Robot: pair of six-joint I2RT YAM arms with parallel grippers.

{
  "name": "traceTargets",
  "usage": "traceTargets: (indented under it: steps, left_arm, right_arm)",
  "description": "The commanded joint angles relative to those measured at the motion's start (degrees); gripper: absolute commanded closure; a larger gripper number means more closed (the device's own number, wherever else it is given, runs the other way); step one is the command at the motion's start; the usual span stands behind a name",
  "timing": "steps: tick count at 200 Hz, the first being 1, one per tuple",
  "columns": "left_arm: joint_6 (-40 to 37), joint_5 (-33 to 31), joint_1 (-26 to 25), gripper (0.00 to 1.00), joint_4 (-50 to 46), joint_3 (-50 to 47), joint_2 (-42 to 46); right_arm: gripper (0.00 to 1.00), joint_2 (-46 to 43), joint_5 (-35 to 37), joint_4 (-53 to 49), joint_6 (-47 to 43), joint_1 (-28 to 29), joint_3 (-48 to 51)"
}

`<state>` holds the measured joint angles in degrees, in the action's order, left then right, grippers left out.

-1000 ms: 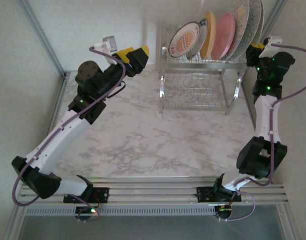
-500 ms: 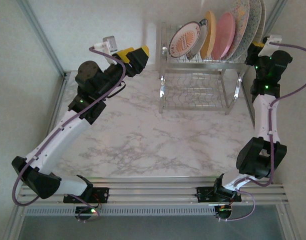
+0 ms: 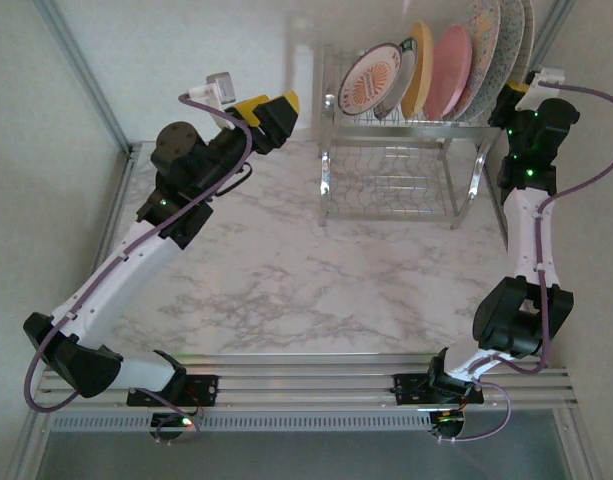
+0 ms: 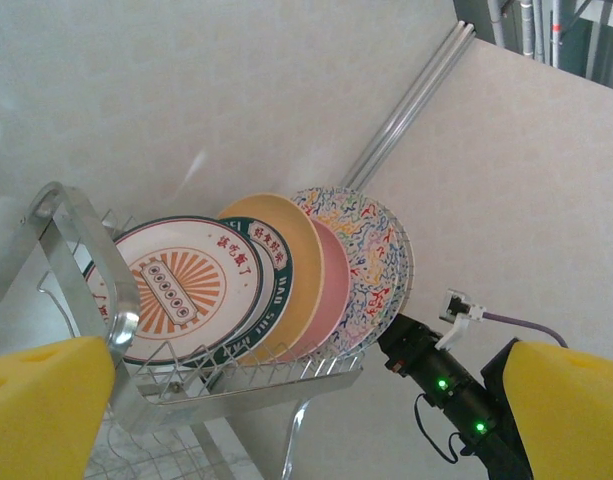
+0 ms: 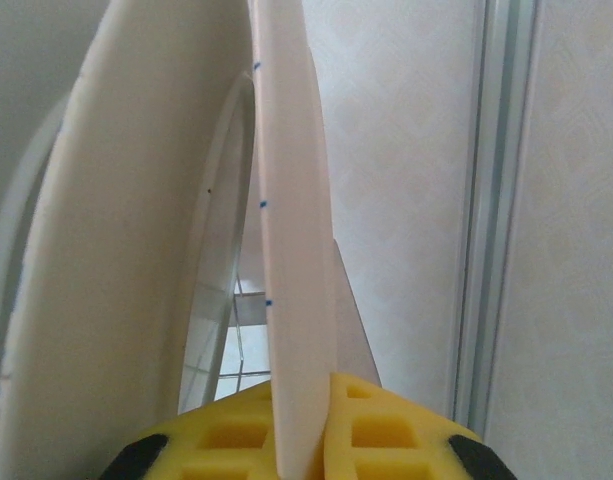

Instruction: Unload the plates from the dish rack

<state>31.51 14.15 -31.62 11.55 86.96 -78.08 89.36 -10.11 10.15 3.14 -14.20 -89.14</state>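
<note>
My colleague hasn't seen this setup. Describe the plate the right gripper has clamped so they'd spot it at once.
On the chrome dish rack at the back of the table, seven plates stand on edge in the top shelf. It is the pale plate at the right end, its rim between the pads of the right gripper. A speckled plate stands one slot left, ungripped.

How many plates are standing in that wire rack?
7, upright in the dish rack, left to right: sunburst plate, green-rimmed plate, yellow-orange plate, pink plate, speckled plate, second speckled plate, largely covered by its twin, and a pale plate at the right end.
</note>
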Motion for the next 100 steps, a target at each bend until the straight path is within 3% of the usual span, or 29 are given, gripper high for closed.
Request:
traceTargets:
  steps: [1, 100]
  left_arm:
    - [0.49, 0.59, -0.81, 0.0, 1.38, 1.17, 1.44]
    - [0.49, 0.44, -0.97, 0.01, 1.24, 0.78, 2.15]
  right_arm:
    - [1.0, -2.85, -0.16, 1.71, 2.99, -0.08, -1.24]
    - [1.0, -3.56, 2.75, 0.7, 4.32, -0.13, -6.42]
